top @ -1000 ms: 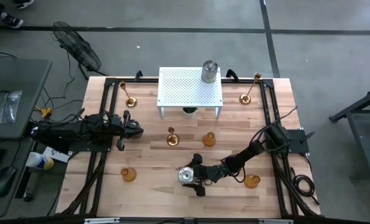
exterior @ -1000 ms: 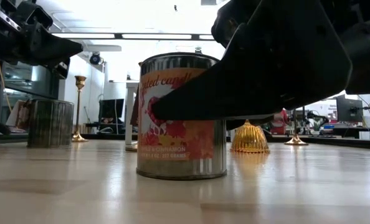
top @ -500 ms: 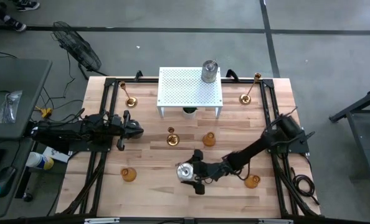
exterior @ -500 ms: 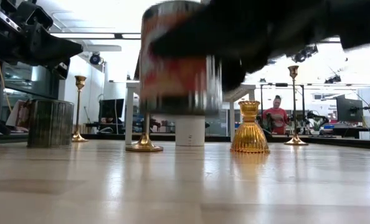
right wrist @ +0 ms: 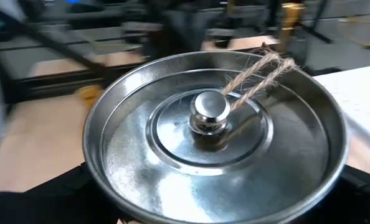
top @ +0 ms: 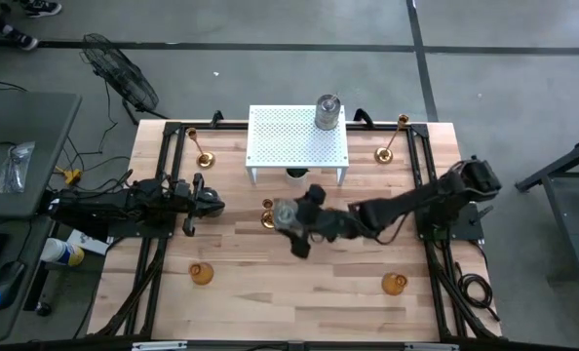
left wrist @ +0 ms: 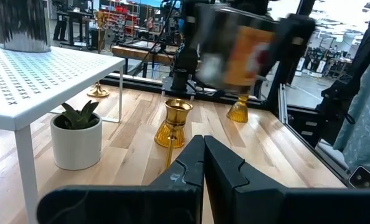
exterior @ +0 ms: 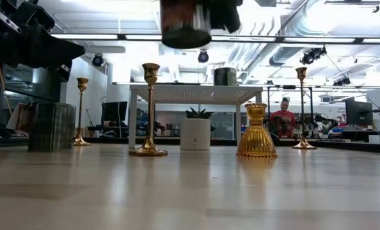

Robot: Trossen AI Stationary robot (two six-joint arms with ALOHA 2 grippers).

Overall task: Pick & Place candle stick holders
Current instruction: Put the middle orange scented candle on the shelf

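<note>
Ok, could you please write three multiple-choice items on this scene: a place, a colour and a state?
1. Where is the right gripper's silvery tin relative to the table? A standing on it; B lifted clear of it; C lying on it.
2. What colour is the perforated rack? A white; B black; C gold.
3. How are the left gripper's fingers? A wide apart; B shut; C half open.
Key: B, the low view shows it in the air; A, the high view shows white; B, the left wrist view shows them pressed together.
</note>
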